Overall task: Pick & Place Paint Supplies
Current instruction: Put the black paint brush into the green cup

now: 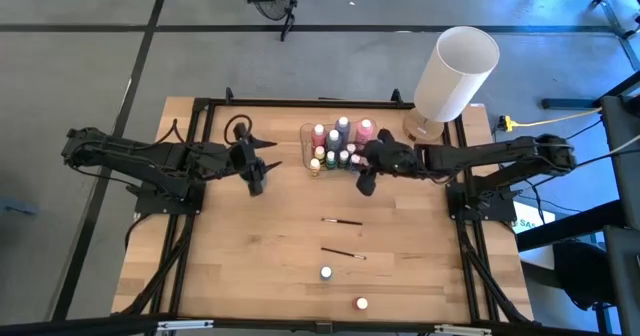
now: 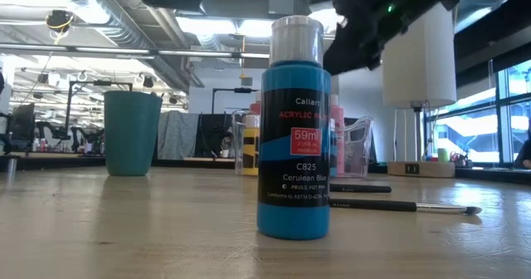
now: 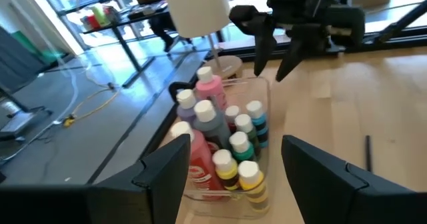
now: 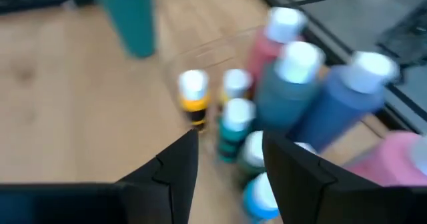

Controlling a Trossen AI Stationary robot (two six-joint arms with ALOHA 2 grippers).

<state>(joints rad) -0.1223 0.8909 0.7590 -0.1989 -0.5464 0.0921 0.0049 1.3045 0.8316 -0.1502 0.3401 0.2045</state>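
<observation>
Many paint bottles (image 1: 338, 144) fill the clear bin (image 1: 306, 134); both grippers' fingers (image 3: 167, 174) released.

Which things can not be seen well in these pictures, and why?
- Low view: the blue bottle in front hides much of the clear bin of paints behind it.
- Right wrist view: the bottles in the bin are blurred; no label can be read.
- High view: the two brushes and the two loose bottles are too small for detail.
- Low view: the arm at the top is cut off; its tool cannot be judged.
</observation>
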